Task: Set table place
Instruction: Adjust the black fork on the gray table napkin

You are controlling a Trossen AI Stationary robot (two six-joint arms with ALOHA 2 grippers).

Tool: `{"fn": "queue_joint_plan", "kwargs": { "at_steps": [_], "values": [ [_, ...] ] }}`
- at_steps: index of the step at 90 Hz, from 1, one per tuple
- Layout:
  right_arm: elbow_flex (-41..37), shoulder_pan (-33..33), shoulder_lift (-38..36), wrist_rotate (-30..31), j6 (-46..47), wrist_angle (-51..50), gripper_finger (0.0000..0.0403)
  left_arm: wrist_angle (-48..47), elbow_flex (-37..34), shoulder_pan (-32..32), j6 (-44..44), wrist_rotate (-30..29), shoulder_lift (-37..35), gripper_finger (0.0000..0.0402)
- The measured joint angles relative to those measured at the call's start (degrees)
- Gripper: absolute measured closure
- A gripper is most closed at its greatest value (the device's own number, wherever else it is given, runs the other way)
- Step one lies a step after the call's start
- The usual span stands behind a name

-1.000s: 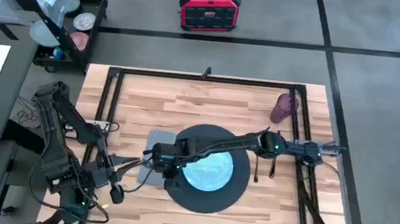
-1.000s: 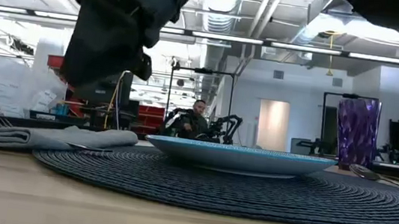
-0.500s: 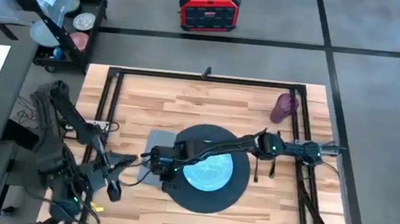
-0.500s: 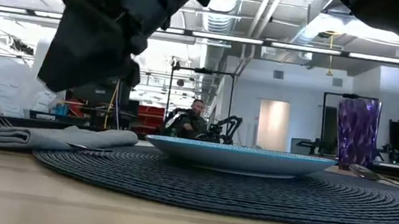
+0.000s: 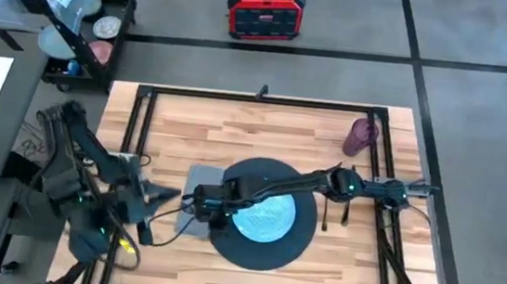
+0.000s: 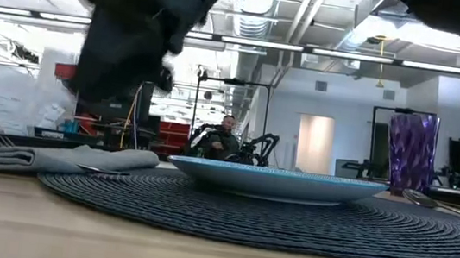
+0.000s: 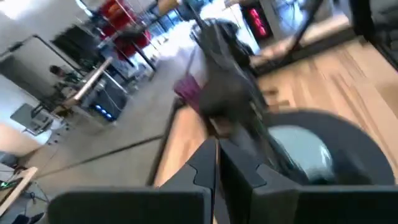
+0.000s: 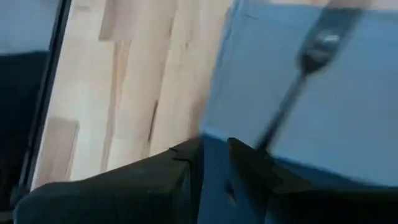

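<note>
Looking down from above, found the right gripper stretched across the plate and low over the napkin. Saw its jaws parted only narrowly, with napkin cloth showing in the gap and nothing gripped. Made out a metal utensil lying on the napkin just beside one jaw and running forward from it, head end farthest away; could not tell fork from spoon. Placed the plate and the mat just behind those jaws, and the cup well behind, near the far corner of the table.

Found the left gripper waiting off the napkin's other side, jaws closed on nothing, with the plate ahead of them.

Judged the step to be laying cutlery on the napkin, with the piece seemingly already let go. Reckoned the rest needed care:
- widen the jaws a touch before leaving, to avoid catching the handle
- rise straight up, not sideways, since soft cloth would drag and skew the utensil
- keep clear of the plate rim when pulling back.
</note>
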Motion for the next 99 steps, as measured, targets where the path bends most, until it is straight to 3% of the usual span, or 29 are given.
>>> {"fn": "queue_joint_plan", "kwargs": {
  "at_steps": [16, 30, 39, 47, 63, 79, 90, 99],
  "values": [
    [0.0, 1.0, -6.7, 4.4, -3.0, -6.0, 0.0343, -10.7, -1.0, -1.9, -19.5, 1.6, 4.4, 0.0401],
    [-0.1, 0.8, -13.1, 10.1, -3.2, -10.4, 0.0343, -9.8, -6.3, -1.2, -22.8, 12.8, 7.4, 0.0401],
    [-0.3, 1.1, -16.8, 13.6, -3.2, -11.0, 0.0343, -6.3, -9.9, 1.4, -20.7, 22.1, 10.0, 0.0401],
    [-2.0, 1.4, -19.9, 17.0, -2.7, -11.8, 0.0342, -3.6, -12.4, 3.2, -19.0, 26.6, 11.1, 0.0401],
    [-10.1, 2.0, -27.3, 22.2, 0.0, -12.2, 0.0343, 6.7, -16.1, 10.6, -4.6, 42.3, 12.2, 0.0401],
    [-23.5, 2.6, -37.1, 26.8, 3.0, -6.9, 0.0343, 6.6, -16.3, 15.7, 7.7, 45.3, 11.9, 0.0401],
    [-34.0, 2.7, -45.6, 29.7, 6.6, -5.1, 0.0343, 11.4, -17.1, 19.1, 15.3, 53.4, 11.9, 0.0401],
    [-42.6, 2.7, -52.8, 30.2, 9.0, -0.7, 0.0342, 11.4, -19.0, 21.0, 17.2, 55.9, 12.0, 0.0401]
  ]
}}
